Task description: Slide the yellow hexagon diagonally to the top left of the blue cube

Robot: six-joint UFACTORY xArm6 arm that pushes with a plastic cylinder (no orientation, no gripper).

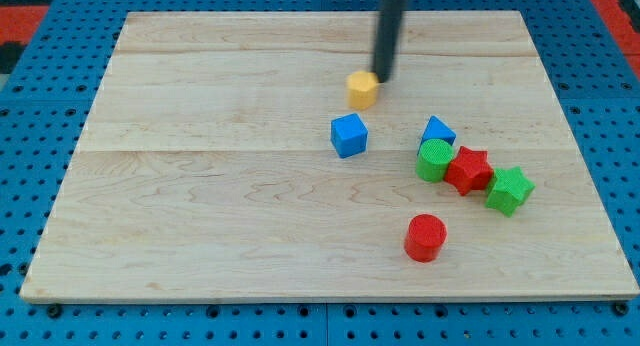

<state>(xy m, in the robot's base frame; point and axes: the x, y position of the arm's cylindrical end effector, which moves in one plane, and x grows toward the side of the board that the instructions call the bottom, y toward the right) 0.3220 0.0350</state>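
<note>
A pale wooden board (250, 216) lies on blue pegboard. My tip (382, 79), a bare rod with nothing to open or close, touches the yellow hexagon (362, 88) at its upper right; the hexagon's long axis is unclear. Below-left sits one blue cube (349, 135). Lower right: one blue triangle (437, 131), two green blocks (434, 159), one red star (469, 170), one red cylinder (425, 236).

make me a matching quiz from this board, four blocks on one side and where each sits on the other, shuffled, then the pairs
Blocks:
1. yellow hexagon
2. blue cube
3. red cylinder
4. green star

Places:
A. farthest toward the view's right
B. beside my tip
C. alone, nearest the view's bottom
D. just below the yellow block, toward the view's centre

Pairs: 1-B, 2-D, 3-C, 4-A
</note>
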